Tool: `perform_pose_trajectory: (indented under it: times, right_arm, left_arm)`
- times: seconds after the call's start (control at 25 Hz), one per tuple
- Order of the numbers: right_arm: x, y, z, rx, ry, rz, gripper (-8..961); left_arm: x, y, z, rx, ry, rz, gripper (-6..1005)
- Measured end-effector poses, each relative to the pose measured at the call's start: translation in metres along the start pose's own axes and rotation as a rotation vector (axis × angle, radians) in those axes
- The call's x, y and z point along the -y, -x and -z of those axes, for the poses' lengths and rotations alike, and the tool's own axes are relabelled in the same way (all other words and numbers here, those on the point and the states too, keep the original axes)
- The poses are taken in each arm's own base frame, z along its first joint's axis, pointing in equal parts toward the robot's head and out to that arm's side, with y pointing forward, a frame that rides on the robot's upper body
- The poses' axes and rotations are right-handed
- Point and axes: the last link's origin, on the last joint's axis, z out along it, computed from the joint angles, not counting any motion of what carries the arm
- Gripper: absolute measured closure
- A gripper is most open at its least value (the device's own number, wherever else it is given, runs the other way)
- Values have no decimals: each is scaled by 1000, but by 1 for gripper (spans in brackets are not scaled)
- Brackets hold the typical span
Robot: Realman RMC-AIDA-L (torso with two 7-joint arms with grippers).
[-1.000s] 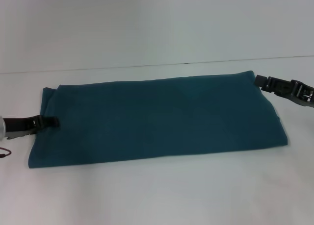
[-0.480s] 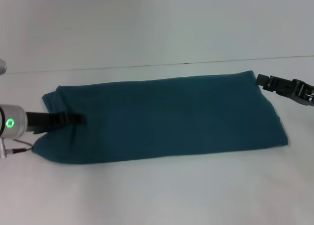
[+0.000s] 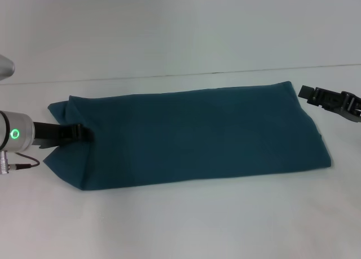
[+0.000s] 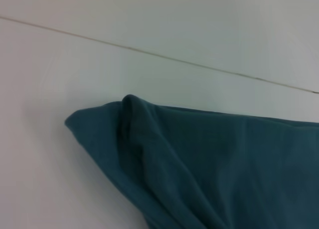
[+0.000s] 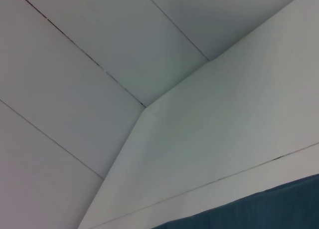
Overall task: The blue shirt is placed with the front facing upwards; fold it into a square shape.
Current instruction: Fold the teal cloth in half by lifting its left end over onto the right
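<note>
The left claw point(image 3: 84, 133) pinches the shirt point(image 3: 192, 135), which spreads rightward from it on the worktop point(image 3: 180, 219). The right claw point(image 3: 307, 92) hangs just beside the shirt's far corner; its opening cannot be told.

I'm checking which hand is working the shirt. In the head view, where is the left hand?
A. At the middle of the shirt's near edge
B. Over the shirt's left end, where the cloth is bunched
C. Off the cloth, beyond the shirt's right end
B: the left hand lies over the bunched left end of the blue shirt; the right hand sits off the far right corner.
</note>
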Motion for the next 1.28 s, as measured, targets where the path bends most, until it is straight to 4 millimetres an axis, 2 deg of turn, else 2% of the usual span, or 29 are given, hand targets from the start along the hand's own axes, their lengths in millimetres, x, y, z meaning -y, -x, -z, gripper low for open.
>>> perform_pose_trajectory:
  times: [0.32,0.68,1.28]
  right_arm:
    - [0,0,-1,0,1,-1,389]
    - [-1,1,-1,1,2,-3,389]
    - [0,2,0,9,0,-8,388]
  left_arm:
    - [2,0,-1,-3,-20,-11,882]
    - [4,-4,3,-8,-56,-38,928]
    - [64,-13,45,-33,-334,36,938]
